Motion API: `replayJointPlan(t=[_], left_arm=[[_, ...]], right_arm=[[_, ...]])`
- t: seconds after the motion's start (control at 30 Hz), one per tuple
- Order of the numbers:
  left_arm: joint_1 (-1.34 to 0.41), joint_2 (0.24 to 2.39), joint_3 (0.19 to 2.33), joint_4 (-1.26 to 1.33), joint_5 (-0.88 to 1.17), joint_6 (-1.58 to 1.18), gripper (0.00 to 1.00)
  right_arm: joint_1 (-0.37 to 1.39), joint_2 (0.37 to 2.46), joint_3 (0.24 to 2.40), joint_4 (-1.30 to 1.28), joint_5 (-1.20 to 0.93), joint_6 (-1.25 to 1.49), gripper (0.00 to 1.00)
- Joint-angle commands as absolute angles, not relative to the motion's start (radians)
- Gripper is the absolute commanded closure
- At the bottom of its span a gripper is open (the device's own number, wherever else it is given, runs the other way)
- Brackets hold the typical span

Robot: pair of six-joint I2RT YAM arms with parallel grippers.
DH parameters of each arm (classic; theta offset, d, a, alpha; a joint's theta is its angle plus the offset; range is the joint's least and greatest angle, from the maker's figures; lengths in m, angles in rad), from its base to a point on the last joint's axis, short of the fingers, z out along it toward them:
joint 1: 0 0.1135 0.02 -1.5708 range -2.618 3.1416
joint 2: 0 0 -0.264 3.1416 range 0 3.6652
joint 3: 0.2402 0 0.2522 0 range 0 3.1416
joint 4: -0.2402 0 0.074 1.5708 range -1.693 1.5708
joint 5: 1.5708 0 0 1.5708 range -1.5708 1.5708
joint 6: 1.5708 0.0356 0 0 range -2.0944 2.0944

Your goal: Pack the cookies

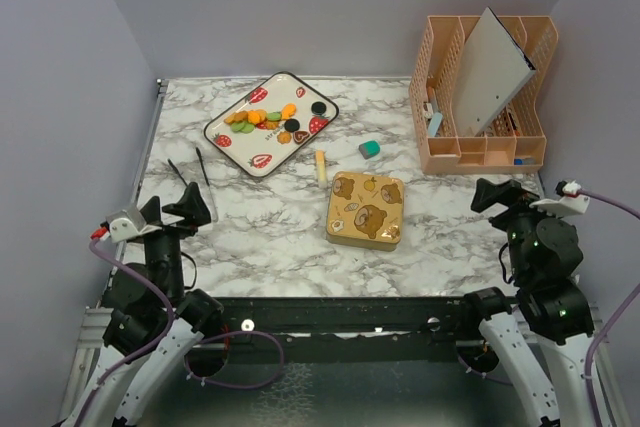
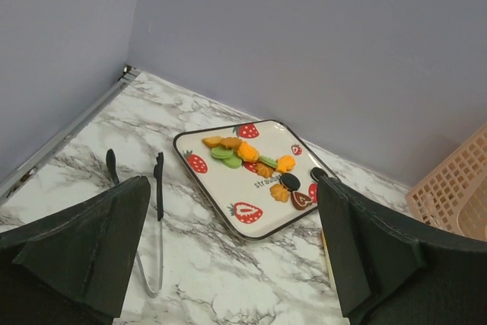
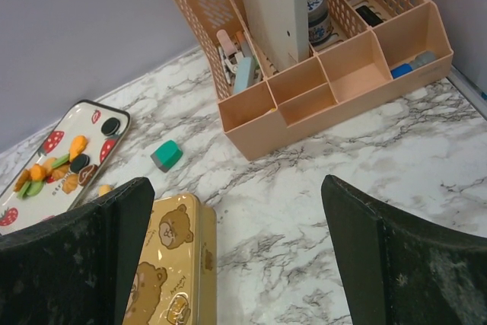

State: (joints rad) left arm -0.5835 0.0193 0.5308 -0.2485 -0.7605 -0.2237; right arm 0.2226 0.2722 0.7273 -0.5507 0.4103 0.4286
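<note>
Both arms are held high at the near edge of the marble table (image 1: 270, 237), one by each near corner.

Left gripper (image 1: 172, 209) — fingers spread wide apart, nothing between them. It hangs over the near-left part of the table. Its wrist view looks between the two dark fingers (image 2: 91, 241) toward the far-left corner.

Right gripper (image 1: 505, 195) — fingers likewise wide apart and empty, by the right edge, just in front of the organizer.

The cookies (image 1: 272, 119) lie in a loose cluster on the strawberry-print tray (image 1: 243, 147). Orange, green and tan ones are bunched along its middle, with two black ones toward its right end. The tray lies askew toward the far-left corner. None of the cookies are off the tray.

A bear-print tin (image 1: 366, 210) with its lid on lies flat about mid-table, toward the near edge and well apart from the tray.

Other items:
- Tongs (image 2: 159, 188) lie flat near the left edge, beside the tray.
- A short yellow stick (image 1: 321, 167) lies between tray and tin.
- A teal block (image 1: 370, 149) lies just right of the stick.
- A peach organizer (image 1: 480, 152) stands at the far-right corner with a white board (image 1: 495, 72) leaning in it.
</note>
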Motion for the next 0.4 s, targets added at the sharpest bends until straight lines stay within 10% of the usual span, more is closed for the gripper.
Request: replayJointPlan(t=[0.0, 0.37], left_arm=[[-0.581, 0.003, 0.542, -0.239, -0.784, -0.257, 0.01], [-0.581, 0.002, 0.545, -0.236, -0.782, -0.253, 0.01]], right_arm=[[0.222, 0.311, 0.729, -0.581, 0.412, 0.444, 0.0], [0.222, 0.269, 0.718, -0.572, 0.425, 0.449, 0.0]])
